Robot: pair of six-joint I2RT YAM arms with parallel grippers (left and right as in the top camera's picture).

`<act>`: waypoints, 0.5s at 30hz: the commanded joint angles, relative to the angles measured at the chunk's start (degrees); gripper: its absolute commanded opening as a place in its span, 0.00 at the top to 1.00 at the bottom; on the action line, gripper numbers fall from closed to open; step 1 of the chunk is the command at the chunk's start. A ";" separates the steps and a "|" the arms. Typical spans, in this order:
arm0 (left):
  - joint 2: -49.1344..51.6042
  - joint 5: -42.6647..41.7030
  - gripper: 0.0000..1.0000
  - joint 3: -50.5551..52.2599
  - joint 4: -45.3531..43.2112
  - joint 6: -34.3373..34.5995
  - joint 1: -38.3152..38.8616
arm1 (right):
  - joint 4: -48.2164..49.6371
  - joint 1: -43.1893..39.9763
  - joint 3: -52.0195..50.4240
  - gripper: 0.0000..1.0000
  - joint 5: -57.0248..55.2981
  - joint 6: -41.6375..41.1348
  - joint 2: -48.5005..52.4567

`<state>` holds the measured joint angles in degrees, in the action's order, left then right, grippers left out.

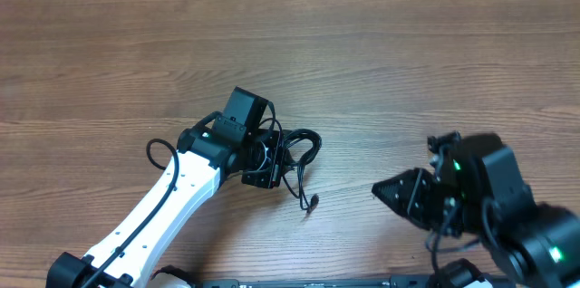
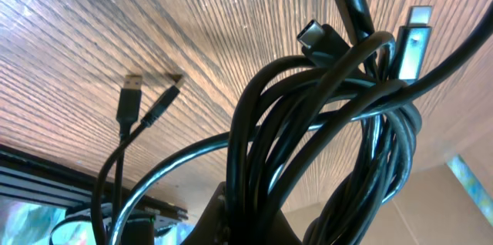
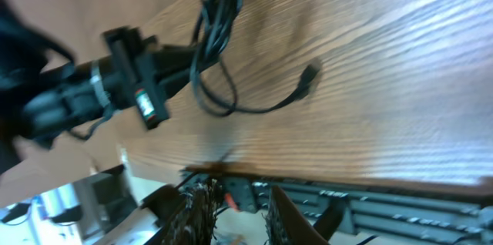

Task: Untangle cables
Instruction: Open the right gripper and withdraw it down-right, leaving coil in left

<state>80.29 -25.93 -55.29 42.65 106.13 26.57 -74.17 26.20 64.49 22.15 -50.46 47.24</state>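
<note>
The table [image 1: 381, 52] is carrying little besides the two arms and one knot of cord. The left arm [image 1: 172, 197] is slanting from the near left corner toward the middle, wrist bent down. The right arm [image 1: 507, 206] is sitting folded at the near right, pointing left at the knot but well apart from it. The cables [image 1: 299, 143] are bunching in a tight coil at the middle of the table, and the left gripper [image 1: 270, 163] is clamping fully closed on that coil; its wrist view is filling with overlapping loops. Two strands are trailing out toward the near edge and ending in plugs on the wood. The right gripper [image 1: 382, 190] is holding nothing; its fingers [image 3: 192, 206] are showing a modest gap in a blurred wrist view. The main risk, as I judge it, is that pulling a trailing strand while the left is pinching several loops together would cinch the knot tighter. Grabbing two strands at once would do the same. The small silvery tip [image 2: 412, 41] could also snag in a loop.
</note>
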 commanded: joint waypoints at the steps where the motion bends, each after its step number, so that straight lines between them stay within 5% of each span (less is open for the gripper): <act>1: 0.26 2.40 0.96 -0.79 1.05 -0.98 -0.33 | 0.09 3.85 1.09 0.79 -3.67 -8.26 -3.69; 15: 0.24 0.83 0.96 -0.79 11.82 -0.96 -3.56 | 2.99 33.16 -10.32 0.79 -17.66 -33.81 -5.62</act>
<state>80.29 -24.62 -55.29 53.58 106.10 23.66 -73.10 53.25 56.23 10.22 -74.35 41.78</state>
